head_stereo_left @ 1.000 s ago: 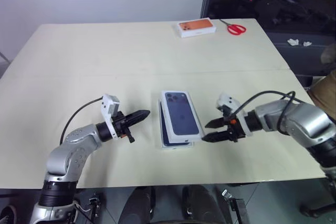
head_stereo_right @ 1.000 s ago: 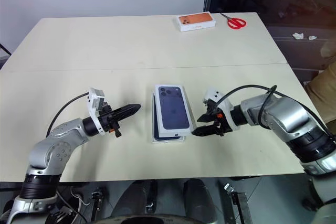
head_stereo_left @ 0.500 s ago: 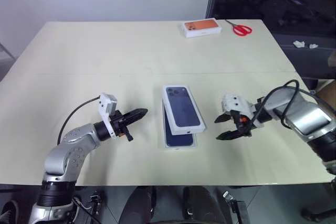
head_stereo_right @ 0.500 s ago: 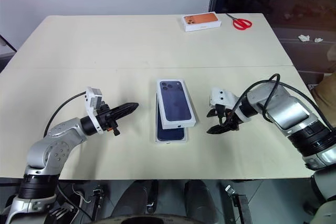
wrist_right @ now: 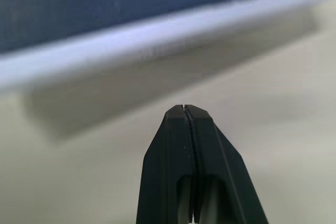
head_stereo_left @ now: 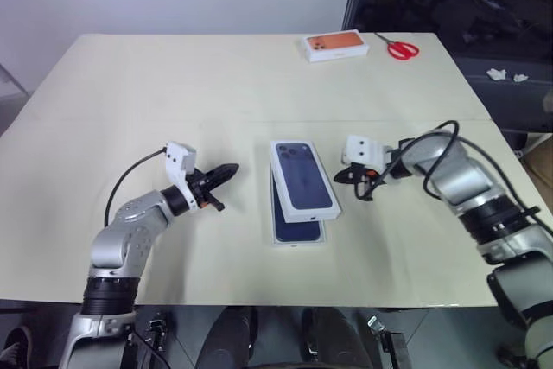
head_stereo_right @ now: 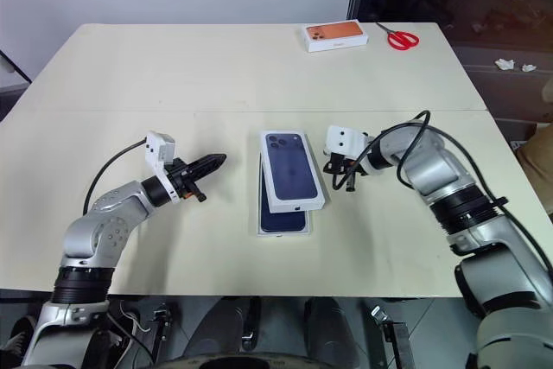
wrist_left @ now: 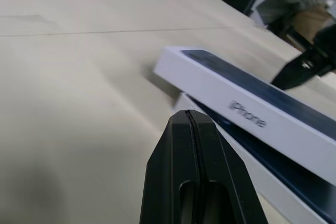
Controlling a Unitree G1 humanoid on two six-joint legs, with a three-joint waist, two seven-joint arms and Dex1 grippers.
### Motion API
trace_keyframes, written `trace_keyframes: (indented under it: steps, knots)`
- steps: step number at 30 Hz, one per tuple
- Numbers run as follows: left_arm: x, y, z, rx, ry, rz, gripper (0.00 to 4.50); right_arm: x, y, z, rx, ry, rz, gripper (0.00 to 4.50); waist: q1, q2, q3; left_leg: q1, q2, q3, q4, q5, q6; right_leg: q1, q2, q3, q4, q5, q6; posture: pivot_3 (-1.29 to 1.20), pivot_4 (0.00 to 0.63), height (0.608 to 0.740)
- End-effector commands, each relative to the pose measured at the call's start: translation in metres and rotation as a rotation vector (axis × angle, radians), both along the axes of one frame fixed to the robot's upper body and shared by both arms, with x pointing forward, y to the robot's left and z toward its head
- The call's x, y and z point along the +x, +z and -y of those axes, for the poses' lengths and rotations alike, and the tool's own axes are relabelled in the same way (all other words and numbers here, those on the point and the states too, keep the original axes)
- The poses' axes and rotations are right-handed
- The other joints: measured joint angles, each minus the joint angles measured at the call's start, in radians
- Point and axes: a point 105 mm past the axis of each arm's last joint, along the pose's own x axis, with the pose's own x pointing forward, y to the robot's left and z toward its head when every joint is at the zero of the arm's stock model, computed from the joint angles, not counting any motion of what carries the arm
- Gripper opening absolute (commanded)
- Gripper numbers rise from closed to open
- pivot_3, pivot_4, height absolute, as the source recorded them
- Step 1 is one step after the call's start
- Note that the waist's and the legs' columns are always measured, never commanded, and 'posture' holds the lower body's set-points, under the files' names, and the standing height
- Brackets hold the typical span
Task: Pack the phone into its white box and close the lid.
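Right now your right gripper point(head_stereo_right: 335, 170) has its two black fingers pressed flat together with nothing between them, as the right wrist view point(wrist_right: 182, 109) shows plainly. It sits just beside the lid's point(head_stereo_right: 292, 169) right edge; you cannot tell from these views whether the tips touch it. Your left gripper point(head_stereo_right: 218, 160) is likewise pinched tight and empty, its tip pointing across the table point(head_stereo_right: 173, 66) toward the lid's left edge, with a clear strip of tabletop between them.

Between your two grippers the lid lies picture side up, showing the dark blue phone print with a white border. It rests skewed on top of the box point(head_stereo_right: 283, 228) rather than seated over it: the lid is turned slightly and pushed toward the far side, so the near end of the box sticks out from under it. In that exposed end you see a dark blue surface point(head_stereo_right: 283, 217), which looks like the phone lying in the box, though most of it is covered. From the left wrist view the lid point(wrist_left: 247, 114) sits raised above the box point(wrist_left: 273, 195).

Well apart, at the far edge of the table, lie an orange-faced box point(head_stereo_right: 333, 35) and red scissors point(head_stereo_right: 402, 38).
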Motion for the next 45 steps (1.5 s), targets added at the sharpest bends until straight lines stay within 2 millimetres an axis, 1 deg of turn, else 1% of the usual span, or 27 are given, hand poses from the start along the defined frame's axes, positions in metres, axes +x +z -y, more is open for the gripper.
trace_keyframes:
  steps: [1, 3, 5, 8, 12, 15, 19, 26, 31, 35, 38, 41, 45]
  knots:
    - [0.008, 0.0, 0.013, -0.036, -0.011, -0.008, 0.0, -0.002, -0.003, -0.021, 0.046, -0.001, 0.091, 0.05, 0.0, 0.0, 0.0, 0.0, -0.001, 0.0, 0.0, 0.0, 0.0, 0.0, -0.001, 0.0, 0.0, 0.0, 0.0, 0.0, 0.15, 0.74]
    - [0.009, -0.001, 0.021, -0.047, -0.026, -0.016, 0.0, -0.005, -0.003, -0.027, 0.067, -0.003, 0.101, 0.05, -0.003, 0.0, 0.0, 0.0, -0.001, 0.0, 0.001, 0.0, 0.0, 0.0, -0.001, 0.0, 0.0, 0.0, 0.0, 0.0, 0.15, 0.74]
    - [0.009, -0.002, 0.028, -0.041, -0.047, -0.011, 0.0, -0.003, 0.002, -0.026, 0.068, -0.018, 0.107, 0.05, -0.006, 0.0, 0.0, 0.0, -0.001, 0.0, 0.001, 0.0, 0.0, 0.0, -0.001, 0.0, 0.001, 0.0, 0.001, 0.0, 0.15, 0.74]
    - [0.01, -0.003, 0.036, -0.047, -0.063, -0.02, 0.0, -0.006, 0.005, -0.025, 0.053, 0.003, 0.103, 0.05, -0.007, 0.0, 0.0, 0.0, -0.001, 0.0, 0.001, 0.0, 0.0, 0.0, 0.0, 0.0, 0.002, 0.0, 0.001, 0.0, 0.15, 0.74]
    - [0.008, -0.006, 0.045, -0.041, -0.093, -0.024, 0.0, -0.021, 0.008, -0.035, 0.072, 0.068, 0.071, 0.05, -0.007, 0.0, 0.0, 0.0, -0.001, 0.0, 0.001, 0.0, 0.0, -0.001, 0.0, 0.0, 0.003, 0.0, 0.001, 0.0, 0.15, 0.74]
    - [0.007, -0.008, 0.049, -0.045, -0.108, -0.039, 0.0, -0.032, 0.005, -0.037, 0.065, 0.104, 0.034, 0.05, -0.006, 0.0, 0.0, 0.0, -0.001, 0.0, 0.001, 0.0, 0.0, 0.0, 0.0, 0.0, 0.003, 0.0, 0.001, 0.0, 0.15, 0.74]
    - [0.003, -0.011, 0.053, -0.045, -0.129, -0.056, 0.0, -0.039, 0.004, -0.038, 0.06, 0.114, 0.018, 0.05, -0.006, 0.0, 0.0, 0.0, -0.001, 0.0, 0.001, 0.0, 0.0, 0.0, 0.0, 0.0, 0.003, 0.0, 0.001, 0.0, 0.15, 0.74]
    - [-0.005, -0.015, 0.054, -0.039, -0.153, -0.08, 0.0, -0.041, -0.002, -0.032, 0.017, 0.117, 0.026, 0.05, -0.004, 0.0, 0.0, 0.0, -0.001, 0.0, 0.001, 0.0, 0.0, 0.0, 0.0, 0.0, 0.003, 0.0, 0.001, 0.0, 0.15, 0.74]
    - [-0.017, -0.012, 0.055, -0.054, -0.179, -0.103, 0.0, -0.048, 0.002, -0.032, 0.012, 0.148, 0.014, 0.05, -0.003, 0.0, 0.0, 0.0, -0.001, 0.0, 0.001, 0.0, 0.0, 0.0, 0.0, 0.0, 0.003, 0.0, 0.001, 0.0, 0.15, 0.74]
    - [-0.026, -0.019, 0.05, -0.032, -0.185, -0.13, 0.0, -0.056, 0.0, -0.029, -0.005, 0.173, -0.012, 0.05, -0.003, 0.0, 0.0, 0.001, -0.001, 0.0, 0.001, 0.0, 0.0, 0.0, 0.0, 0.0, 0.003, 0.0, 0.001, 0.0, 0.15, 0.74]
    - [-0.032, -0.02, 0.047, -0.035, -0.187, -0.141, 0.0, -0.063, -0.002, -0.028, -0.016, 0.197, -0.036, 0.05, -0.003, 0.0, 0.0, 0.001, -0.001, -0.001, 0.001, 0.0, 0.0, 0.0, 0.0, 0.0, 0.003, 0.0, 0.001, 0.0, 0.15, 0.74]
    - [-0.038, -0.019, 0.044, -0.038, -0.199, -0.147, 0.0, -0.066, 0.0, -0.03, -0.022, 0.228, -0.008, 0.05, -0.004, 0.0, 0.0, 0.001, -0.001, -0.001, 0.001, 0.0, 0.0, 0.0, 0.0, 0.0, 0.003, 0.0, 0.001, 0.0, 0.15, 0.74]
    - [-0.038, -0.019, 0.039, -0.031, -0.184, -0.148, 0.0, -0.067, -0.001, -0.03, -0.018, 0.234, -0.011, 0.05, -0.004, 0.0, 0.0, 0.001, -0.001, -0.001, 0.001, 0.0, 0.0, 0.0, 0.0, 0.0, 0.003, 0.0, 0.001, 0.0, 0.15, 0.74]
